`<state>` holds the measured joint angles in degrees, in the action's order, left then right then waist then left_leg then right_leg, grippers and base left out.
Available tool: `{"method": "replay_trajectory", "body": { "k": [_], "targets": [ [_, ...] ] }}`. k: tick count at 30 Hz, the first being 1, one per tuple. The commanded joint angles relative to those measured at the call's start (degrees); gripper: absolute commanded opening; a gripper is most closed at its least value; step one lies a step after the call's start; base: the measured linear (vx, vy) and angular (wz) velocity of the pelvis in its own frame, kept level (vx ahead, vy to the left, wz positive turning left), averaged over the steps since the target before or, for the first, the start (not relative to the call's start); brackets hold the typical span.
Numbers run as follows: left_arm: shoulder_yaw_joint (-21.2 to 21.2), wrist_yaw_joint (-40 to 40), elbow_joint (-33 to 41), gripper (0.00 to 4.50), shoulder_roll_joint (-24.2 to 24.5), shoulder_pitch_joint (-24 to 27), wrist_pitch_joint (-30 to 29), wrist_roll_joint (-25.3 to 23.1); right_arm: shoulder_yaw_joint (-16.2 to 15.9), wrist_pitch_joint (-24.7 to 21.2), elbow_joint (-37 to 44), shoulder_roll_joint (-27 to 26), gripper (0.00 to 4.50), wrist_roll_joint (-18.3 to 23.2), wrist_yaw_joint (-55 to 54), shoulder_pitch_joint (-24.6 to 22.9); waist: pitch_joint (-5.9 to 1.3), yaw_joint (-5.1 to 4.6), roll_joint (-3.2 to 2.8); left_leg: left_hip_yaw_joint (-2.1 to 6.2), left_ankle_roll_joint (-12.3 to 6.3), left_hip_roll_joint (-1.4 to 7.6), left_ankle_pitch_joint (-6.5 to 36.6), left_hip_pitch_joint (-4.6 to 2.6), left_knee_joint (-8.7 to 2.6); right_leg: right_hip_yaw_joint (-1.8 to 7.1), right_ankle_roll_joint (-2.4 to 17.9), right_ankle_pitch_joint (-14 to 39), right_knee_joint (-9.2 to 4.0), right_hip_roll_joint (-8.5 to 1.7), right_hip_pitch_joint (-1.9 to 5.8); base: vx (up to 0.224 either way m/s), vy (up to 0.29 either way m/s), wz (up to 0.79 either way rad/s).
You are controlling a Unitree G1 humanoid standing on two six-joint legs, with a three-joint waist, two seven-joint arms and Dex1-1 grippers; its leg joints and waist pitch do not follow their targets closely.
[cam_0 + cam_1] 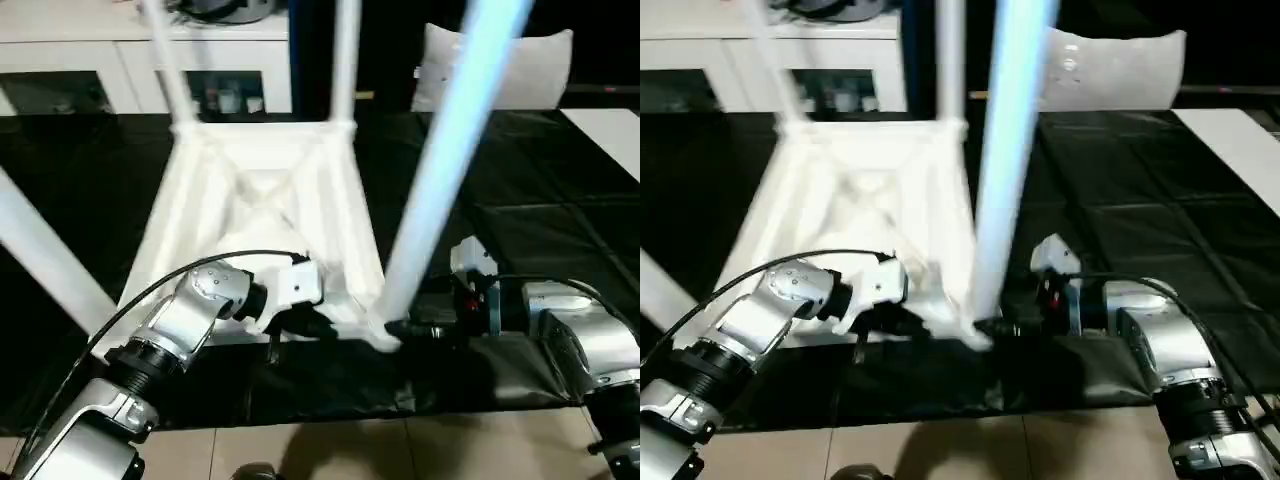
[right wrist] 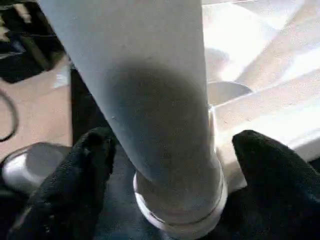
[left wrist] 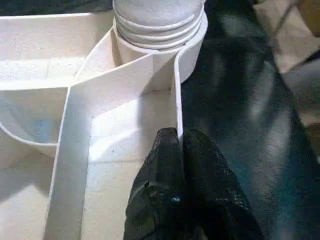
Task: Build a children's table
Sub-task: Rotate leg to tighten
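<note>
The children's table top [image 1: 260, 190] lies upside down on the black work table, ribbed side up. Two white legs [image 1: 345, 60] stand in its far sockets, and another leg [image 1: 40, 250] slants off at the near left. The near right leg [image 1: 440, 170] stands in its corner socket [image 2: 180, 210]. My left gripper [image 3: 179, 137] is shut on the thin rim wall [image 3: 176, 90] of the top, close to that socket. My right gripper [image 2: 170, 150] is open, with one black finger [image 2: 90, 165] on each side of the leg's base.
A white cabinet with glass doors [image 1: 100, 60] stands behind the table, with a pale cushion-like object [image 1: 540, 60] at the back right. A white panel [image 1: 610, 130] lies at the far right. The black table's front edge [image 1: 300, 415] meets tan floor just below my arms.
</note>
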<state>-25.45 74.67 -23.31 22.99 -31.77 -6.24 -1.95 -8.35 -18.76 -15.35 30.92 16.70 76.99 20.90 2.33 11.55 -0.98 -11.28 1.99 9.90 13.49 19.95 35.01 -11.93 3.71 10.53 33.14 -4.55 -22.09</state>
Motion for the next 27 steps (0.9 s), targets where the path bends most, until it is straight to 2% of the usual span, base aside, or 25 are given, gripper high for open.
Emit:
{"method": "replay_trajectory", "body": {
  "k": [1, 7, 8, 15, 20, 21, 23, 24, 25, 26, 27],
  "targets": [
    [-3.21, 3.28, 1.59, 0.0, 0.08, -0.27, 1.41, -0.74, -0.7, -0.76, 1.33, 0.87, 3.79, 1.15, 1.93, 0.4, -4.1, -0.4, 0.69, 2.7, -5.04, 5.73, -0.13, -0.3, -3.54, 5.9, 1.07, 10.91, -3.51, -7.31, 3.45, 0.0, 0.0, 0.0],
    [-3.23, 3.58, 0.74, 0.0, 0.47, -0.31, 2.73, -0.99, -1.6, -1.21, 0.21, 0.9, 3.26, 1.56, 4.26, 0.89, -4.02, -0.4, 0.78, 2.64, -4.51, 5.56, 0.48, -0.25, -3.61, 5.78, -0.21, 13.2, -3.9, -7.18, 3.45, 0.0, 0.0, 0.0],
    [-3.19, 3.58, 0.63, 0.0, 0.51, -0.33, 2.83, -1.04, -1.59, -1.24, 0.17, 0.86, 3.26, 1.59, 4.4, 0.94, -4.07, -0.39, 0.74, 2.7, -4.42, 5.61, 0.24, -0.28, -3.62, 5.75, -0.26, 13.12, -3.86, -7.19, 3.46, 0.0, 0.0, 0.0],
    [-2.6, 3.0, -0.05, 0.0, 0.41, -0.22, 2.69, -0.94, -1.57, -2.4, 0.34, 0.42, 2.53, 2.83, 5.14, 0.74, -4.15, -0.37, 0.68, 2.66, -4.52, 5.57, -0.33, -0.27, -3.54, 5.75, -0.18, 12.38, -3.77, -7.14, 3.44, 0.0, 0.0, 0.0],
    [-0.9, 0.17, 0.67, 0.0, -1.49, 0.09, -2.11, 0.69, -0.55, -4.99, 2.5, -2.73, 2.25, 2.97, -1.23, -0.38, -3.97, -0.56, 0.75, 2.73, -3.86, 5.73, 0.01, -0.31, -3.69, 5.82, 0.11, 12.9, -3.92, -7.4, 3.38, 0.0, 0.0, 0.0],
    [-0.65, -0.52, 0.95, 0.0, -1.75, 0.08, -3.27, 0.74, -0.44, -5.27, 2.27, -3.47, 2.2, 2.23, -3.37, -0.23, -3.89, -0.58, 0.37, 2.71, -3.59, 5.54, 0.77, -0.26, -3.7, 5.7, -0.07, 14.08, -4.13, -7.44, 3.45, 0.0, 0.0, 0.0],
    [0.22, -3.46, 1.0, 0.0, -2.96, -0.2, -6.38, 0.54, -0.23, -4.78, 0.93, -6.15, 2.16, -0.51, -10.16, 0.53, -3.41, -1.15, 0.65, 2.46, -2.12, 4.93, 3.82, -0.53, -3.99, 5.35, -1.99, 20.52, -5.36, -7.18, 3.35, 0.0, 0.0, 0.0],
    [0.61, -4.81, 0.92, 0.0, -3.54, -0.35, -7.69, 0.42, -0.16, -4.78, 0.36, -7.24, 2.11, -1.53, -12.92, 0.91, -2.93, -1.69, 0.65, 2.38, -1.25, 4.48, 6.23, -1.04, -4.02, 4.71, -3.81, 25.95, -6.6, -7.0, 3.14, 0.0, 0.0, 0.0],
    [1.18, -6.91, 0.55, 0.0, -4.48, -0.62, -8.81, 0.16, 0.13, -4.78, -0.69, -8.89, 2.08, -3.0, -17.18, 1.69, -2.78, -2.03, 0.6, 2.36, -0.73, 4.31, 7.4, -1.41, -3.98, 4.45, -4.51, 28.3, -7.15, -7.03, 3.06, 0.0, 0.0, 0.0],
    [1.67, -8.73, 0.17, 0.0, -5.29, -0.87, -9.73, -0.09, 0.62, -5.39, -1.65, -10.24, 2.08, -3.81, -20.59, 2.42, -2.48, -3.1, 0.65, 2.54, -0.03, 4.11, 9.75, -1.62, -3.84, 3.46, -6.28, 32.15, -8.08, -6.71, 3.1, 0.0, 0.0, 0.0],
    [2.48, -11.29, -0.33, 0.0, -6.53, -1.25, -11.16, -0.3, 1.3, -6.65, -2.99, -11.91, 2.03, -4.92, -25.22, 3.51, -2.56, -4.1, 0.56, 2.73, 0.43, 3.96, 11.4, -1.77, -3.58, 2.75, -7.96, 33.77, -8.76, -6.6, 3.43, 0.0, 0.0, 0.0]
  ]
}}
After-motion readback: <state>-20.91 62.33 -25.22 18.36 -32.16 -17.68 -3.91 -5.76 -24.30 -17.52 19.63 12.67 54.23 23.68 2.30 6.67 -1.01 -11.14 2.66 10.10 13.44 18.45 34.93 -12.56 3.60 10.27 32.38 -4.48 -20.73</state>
